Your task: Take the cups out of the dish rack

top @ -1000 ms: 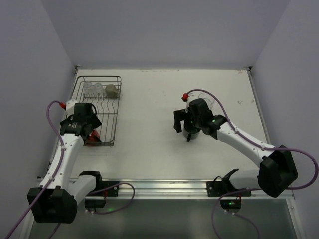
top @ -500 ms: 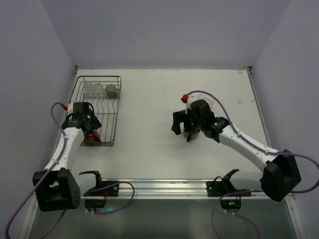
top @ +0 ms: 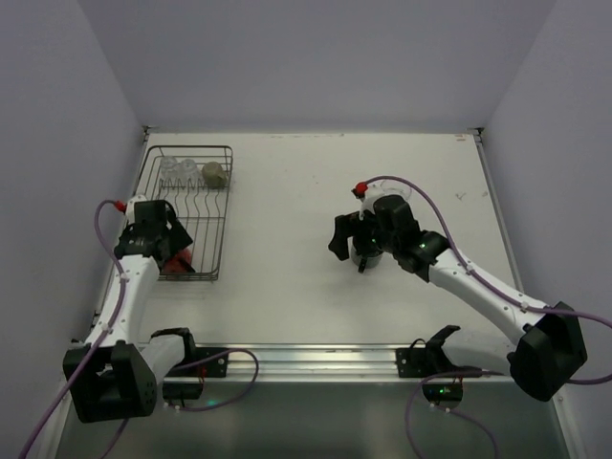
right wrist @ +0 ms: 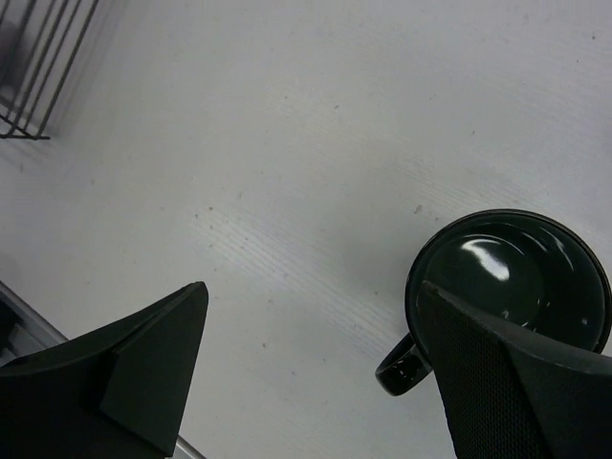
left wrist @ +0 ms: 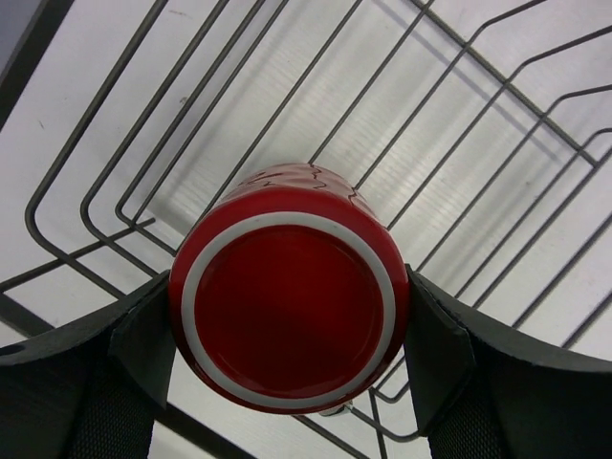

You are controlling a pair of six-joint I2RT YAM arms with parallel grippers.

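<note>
White table (top: 287, 239), grey walls: your left gripper (left wrist: 287, 335) clamps the red mug (left wrist: 287, 287) at the dish rack (top: 227, 191), frame left; right gripper (right wrist: 316, 354) spread wide by the dark mug (right wrist: 512, 287)

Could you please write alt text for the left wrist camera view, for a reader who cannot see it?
A red mug, its white-ringed base facing the camera, is held between the two dark fingers of the left gripper. Behind it lie the dark wires of the dish rack over a white table.
</note>
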